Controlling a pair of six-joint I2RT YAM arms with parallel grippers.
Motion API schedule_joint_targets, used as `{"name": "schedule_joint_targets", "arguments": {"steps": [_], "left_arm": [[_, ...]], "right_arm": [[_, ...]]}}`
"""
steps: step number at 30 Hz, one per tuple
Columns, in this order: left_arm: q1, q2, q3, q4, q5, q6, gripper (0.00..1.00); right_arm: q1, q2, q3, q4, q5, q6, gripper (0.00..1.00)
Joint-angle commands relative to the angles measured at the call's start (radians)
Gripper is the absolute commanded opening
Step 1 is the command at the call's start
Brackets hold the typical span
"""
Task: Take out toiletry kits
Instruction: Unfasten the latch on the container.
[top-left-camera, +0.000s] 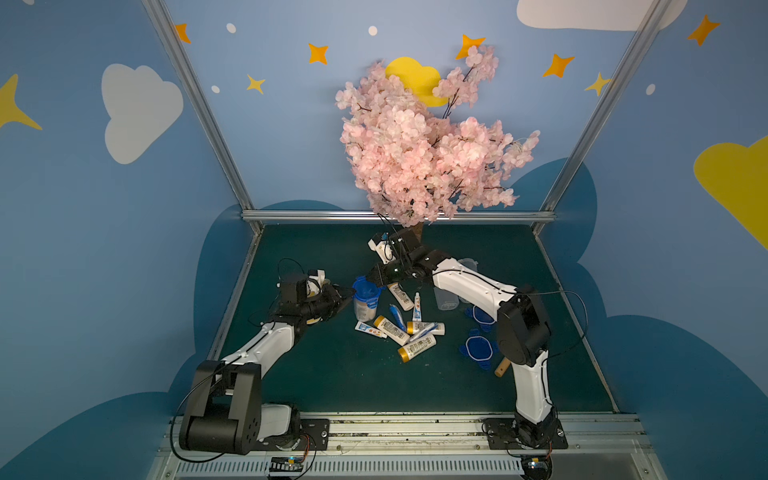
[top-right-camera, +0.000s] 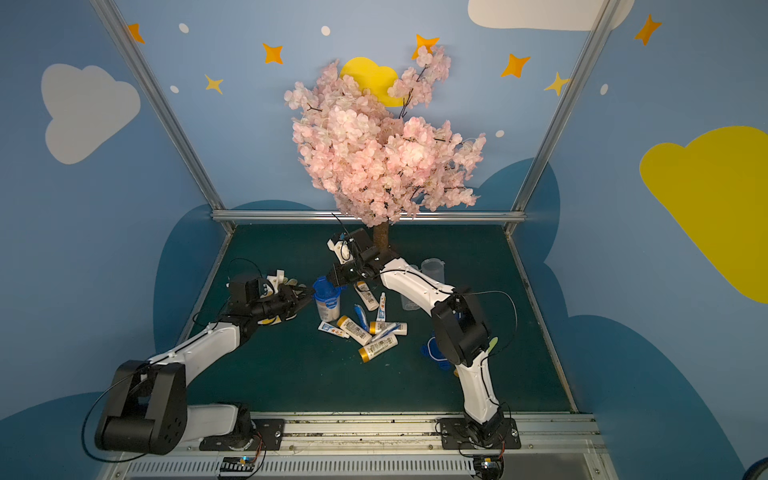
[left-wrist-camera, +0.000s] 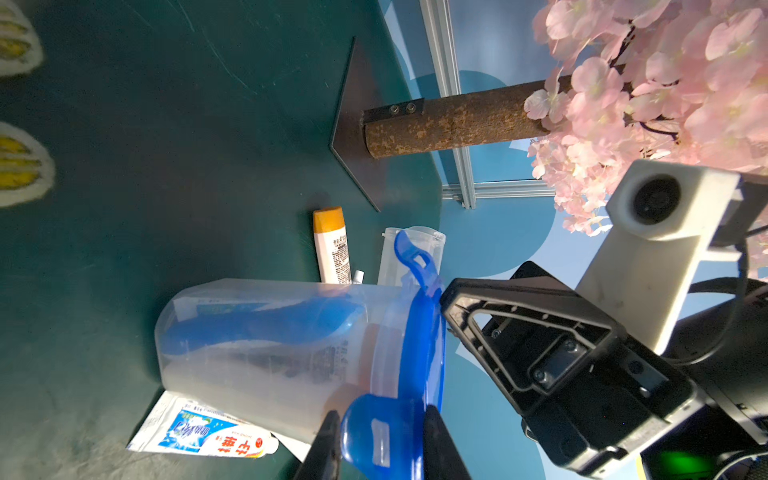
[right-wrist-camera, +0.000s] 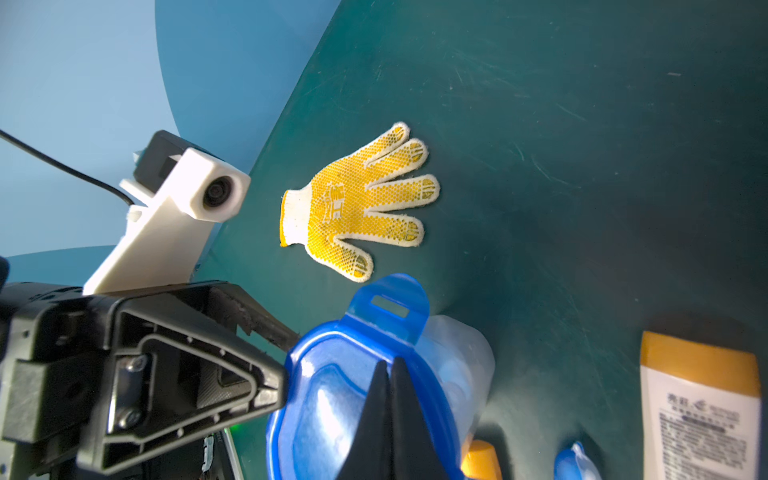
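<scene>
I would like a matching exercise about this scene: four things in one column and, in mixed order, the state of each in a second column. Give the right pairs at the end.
Things
1. left gripper
2. right gripper
3. glove
4. jar with the blue lid

States
A. lies flat on the green table
B. shut, with nothing between its jaws
C. closed on one clip of that lid
D. holds a blue wrapped piece inside

Pairs: 1-C, 2-B, 3-A, 4-D

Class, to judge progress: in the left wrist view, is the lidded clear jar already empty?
No, a blue wrapped piece shows through the wall of the clear jar.
</scene>
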Motion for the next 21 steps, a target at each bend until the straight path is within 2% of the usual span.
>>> {"name": "schedule_joint_targets", "arguments": {"steps": [1,12,21], "left_arm": [[0.007,-0.025,-0.022,-0.075,-0.019,0.061,0.02],[0.008,-0.089,-0.042,-0.217,-0.071,0.146,0.02],[0.010,-0.071,-0.026,-0.285,-0.073,0.171,0.02]], "right_arm": [[0.033,0.027,-0.052,-0.182,0.044,0.004,0.00],[0.068,-0.004,-0.073,-0.179,0.042,0.011,0.00],[0.088,-0.015,-0.094,-0.183,0.052,0.002,0.00]]}}
